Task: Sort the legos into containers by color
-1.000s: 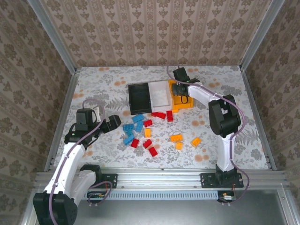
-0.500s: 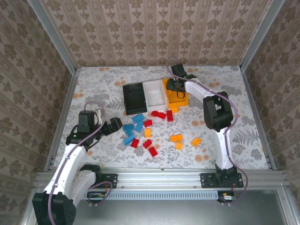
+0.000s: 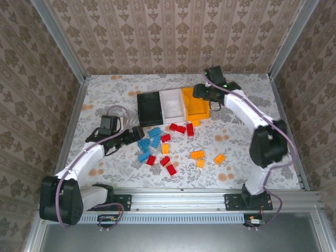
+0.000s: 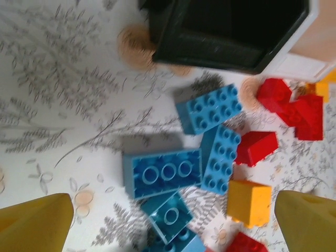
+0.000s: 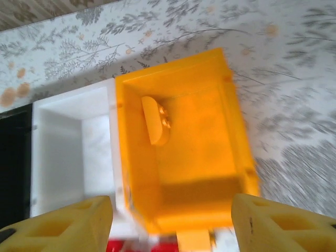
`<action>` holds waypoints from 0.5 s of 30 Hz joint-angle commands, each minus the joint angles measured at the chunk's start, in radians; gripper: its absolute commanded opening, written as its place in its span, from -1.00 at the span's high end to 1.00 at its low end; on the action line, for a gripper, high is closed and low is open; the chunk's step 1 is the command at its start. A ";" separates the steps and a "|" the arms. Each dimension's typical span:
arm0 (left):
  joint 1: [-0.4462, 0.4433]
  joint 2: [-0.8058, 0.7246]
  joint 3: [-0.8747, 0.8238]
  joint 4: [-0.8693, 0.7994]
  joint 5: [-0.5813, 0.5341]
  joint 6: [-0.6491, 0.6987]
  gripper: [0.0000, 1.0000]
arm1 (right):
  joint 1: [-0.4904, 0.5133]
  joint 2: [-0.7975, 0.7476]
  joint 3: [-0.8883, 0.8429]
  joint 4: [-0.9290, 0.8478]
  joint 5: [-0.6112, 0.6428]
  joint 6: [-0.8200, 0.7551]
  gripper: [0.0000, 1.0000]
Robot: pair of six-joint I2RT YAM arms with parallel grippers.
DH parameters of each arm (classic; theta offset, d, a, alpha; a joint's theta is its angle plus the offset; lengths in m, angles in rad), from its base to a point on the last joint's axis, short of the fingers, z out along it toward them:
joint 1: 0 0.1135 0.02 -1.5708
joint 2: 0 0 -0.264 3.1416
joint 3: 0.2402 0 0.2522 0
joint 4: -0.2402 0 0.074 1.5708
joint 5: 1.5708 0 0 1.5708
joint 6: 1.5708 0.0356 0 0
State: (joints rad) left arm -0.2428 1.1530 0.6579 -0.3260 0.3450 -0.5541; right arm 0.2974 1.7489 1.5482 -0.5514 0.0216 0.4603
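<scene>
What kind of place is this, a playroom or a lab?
Probably a robot test booth: two arms bolted to a metal rail, wallpapered panels enclosing the table, Lego bricks beside three bins.

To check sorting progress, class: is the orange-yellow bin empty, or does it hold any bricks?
Not empty: one orange-yellow brick lies inside the orange-yellow bin, against its wall nearest the white bin.

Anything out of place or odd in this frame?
Nothing damaged or spilled. The row of bins sits slightly askew in the top view, the black bin end lower. In the orange bin, one orange brick lies on its side.
</scene>
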 commanded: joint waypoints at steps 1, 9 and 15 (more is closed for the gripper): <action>-0.010 0.002 0.046 0.032 0.005 0.021 -1.00 | -0.033 -0.138 -0.141 -0.232 0.017 0.053 -0.33; -0.016 -0.013 0.039 0.031 0.029 0.022 -1.00 | -0.010 -0.547 -0.639 -0.308 -0.009 0.292 -0.43; -0.029 -0.024 0.019 0.042 0.032 0.019 -1.00 | 0.026 -0.666 -0.846 -0.280 -0.021 0.442 -0.42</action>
State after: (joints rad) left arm -0.2630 1.1515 0.6788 -0.2977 0.3569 -0.5533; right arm 0.3145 1.1034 0.7586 -0.8307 0.0170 0.7830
